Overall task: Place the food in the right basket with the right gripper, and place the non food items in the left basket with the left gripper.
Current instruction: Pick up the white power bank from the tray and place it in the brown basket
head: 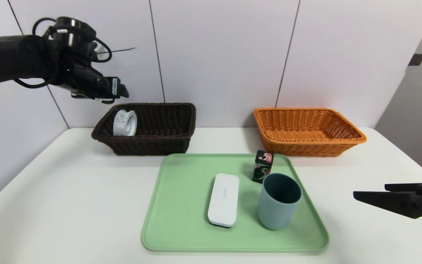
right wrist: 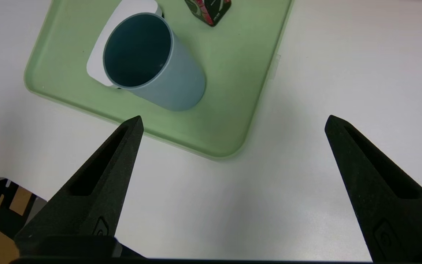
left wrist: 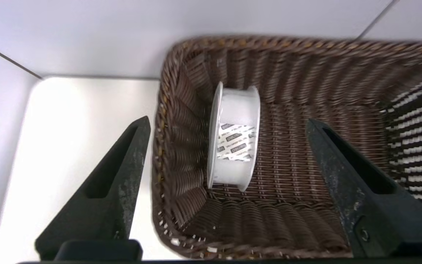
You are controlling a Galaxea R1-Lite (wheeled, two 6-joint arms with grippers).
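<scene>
A white tape roll (head: 125, 123) (left wrist: 234, 137) lies on its edge inside the dark brown basket (head: 167, 145) (left wrist: 295, 216), against its left wall. My left gripper (head: 117, 90) (left wrist: 227, 123) hangs open above that basket with nothing between its fingers. The orange basket (head: 343, 145) at the back right holds nothing. On the green tray (head: 176, 220) (right wrist: 214, 121) stand a blue-grey cup (head: 278, 201) (right wrist: 152, 62), a flat white case (head: 224, 200) (right wrist: 95, 68) and a small dark patterned box (head: 263, 166) (right wrist: 209, 11). My right gripper (head: 370, 194) (right wrist: 233, 121) is open low at the table's right side.
The white table (head: 68, 205) carries the tray in the middle and both baskets along the back wall. A grey wall corner rises at the far right. Bare table lies left of the tray and between the baskets.
</scene>
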